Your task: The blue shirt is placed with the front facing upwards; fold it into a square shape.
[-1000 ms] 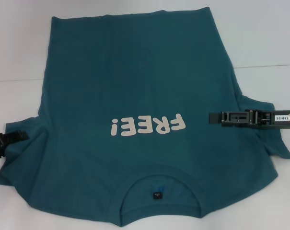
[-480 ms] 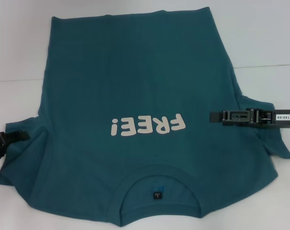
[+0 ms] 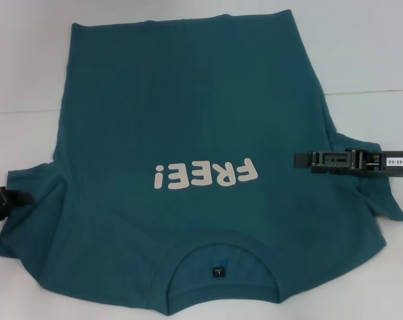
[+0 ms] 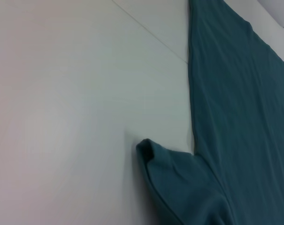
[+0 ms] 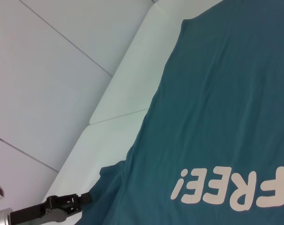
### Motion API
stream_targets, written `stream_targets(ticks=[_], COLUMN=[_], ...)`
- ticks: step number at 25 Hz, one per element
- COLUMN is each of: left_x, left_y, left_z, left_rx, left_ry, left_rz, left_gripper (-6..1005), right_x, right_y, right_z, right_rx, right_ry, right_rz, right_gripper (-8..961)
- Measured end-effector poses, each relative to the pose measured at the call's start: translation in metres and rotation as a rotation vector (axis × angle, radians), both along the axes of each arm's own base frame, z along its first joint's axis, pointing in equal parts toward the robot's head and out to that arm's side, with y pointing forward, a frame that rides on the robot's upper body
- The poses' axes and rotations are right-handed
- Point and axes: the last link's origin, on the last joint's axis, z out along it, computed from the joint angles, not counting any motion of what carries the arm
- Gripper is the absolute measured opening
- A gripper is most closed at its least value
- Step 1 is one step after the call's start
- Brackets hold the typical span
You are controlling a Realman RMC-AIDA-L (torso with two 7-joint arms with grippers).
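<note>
The large dark teal-blue cotton T-shirt (image 3: 188, 167) with cream "FREE!" lettering is lying flat and face up on the white table (image 3: 374, 60), collar at the near edge, hem at the far edge, so its long axis is running near to far. The two short sleeves are sticking out left and right at mid-height. The left gripper (image 3: 2, 202) is sitting at the left sleeve's outer tip; I cannot tell whether it is holding cloth or how its fingers are standing. The right gripper (image 3: 301, 160) is reaching in over the right sleeve toward the chest, and I cannot tell its fingers' state either. Each arm is nearest its own sleeve, so folding the sleeves inward across the body looks like the coming step.
</note>
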Motion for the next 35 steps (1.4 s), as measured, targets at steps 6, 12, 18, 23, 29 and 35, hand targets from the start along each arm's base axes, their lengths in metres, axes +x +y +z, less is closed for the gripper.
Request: stream_targets(ticks=[6, 12, 18, 23, 29, 35], left_x=[0.0, 0.002, 0.004, 0.004, 0.008, 0.023], left_y=[0.0, 0.001, 0.005, 0.011, 0.023, 0.033], left_z=[0.001, 0.003, 0.008, 0.019, 0.036, 0.038], left_rx=[0.001, 0.001, 0.009, 0.03, 0.049, 0.014], left_ry=[0.002, 0.009, 0.02, 0.049, 0.09, 0.096], left_rz=[-0.001, -0.014, -0.025, -0.032, -0.038, -0.067], left_gripper=[239, 53, 6, 15, 27, 38], right_x=[0.0, 0.0, 0.0, 0.0, 0.001, 0.001], right_y=[0.0, 0.0, 0.0, 0.0, 0.0, -0.001], right_z=[0.001, 0.001, 0.001, 0.001, 0.001, -0.001], right_rx=[0.002, 0.005, 0.005, 0.006, 0.006, 0.0], right_ry=[0.001, 0.004, 0.005, 0.006, 0.006, 0.01], right_rz=[-0.001, -0.003, -0.003, -0.004, -0.005, -0.007], right_gripper=[867, 867, 867, 866, 866, 867])
